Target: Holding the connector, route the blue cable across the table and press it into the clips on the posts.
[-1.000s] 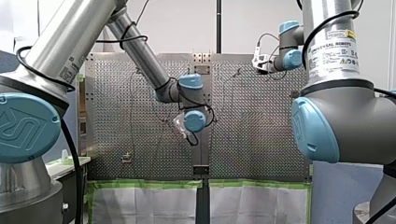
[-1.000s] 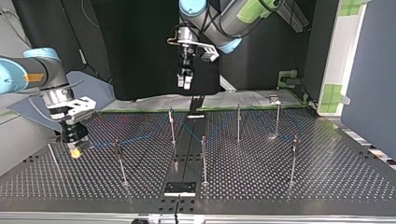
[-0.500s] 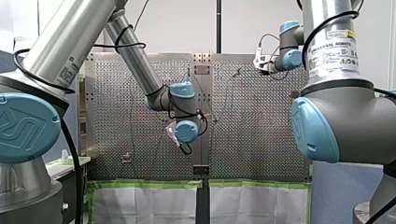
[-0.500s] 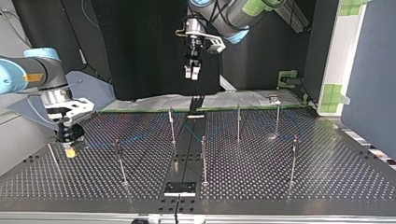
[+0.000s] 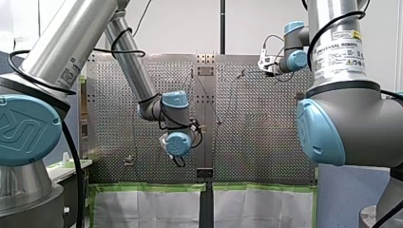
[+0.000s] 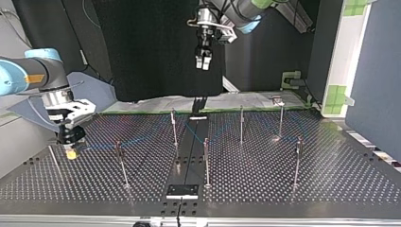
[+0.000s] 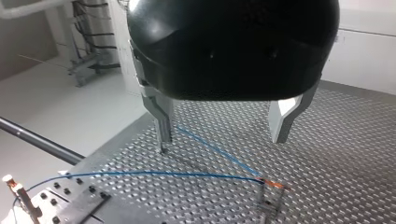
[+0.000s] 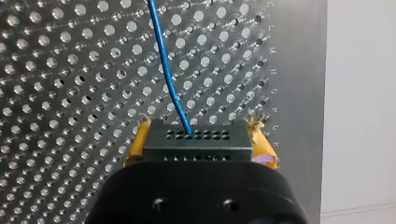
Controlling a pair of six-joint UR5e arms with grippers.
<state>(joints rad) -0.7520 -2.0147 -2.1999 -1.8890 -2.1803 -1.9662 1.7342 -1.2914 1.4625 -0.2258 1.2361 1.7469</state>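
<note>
Right wrist view: my right gripper (image 8: pixel 198 142) pinches the hard connector (image 8: pixel 198 139), the best holding spot; the blue cable (image 8: pixel 164 65) looks light, floppy. My left gripper (image 7: pixel 223 126) gapes, empty.

My left gripper (image 6: pixel 203 62) has descended and drifted toward the top view's right. It now hangs lower over the perforated table (image 6: pixel 283 179) than it did a second ago. In the front view, my left arm's wrist (image 5: pixel 178 142) has swung toward the view's left and sits lower in the picture. My right gripper (image 6: pixel 71 151) edged slightly toward the top view's left.
</note>
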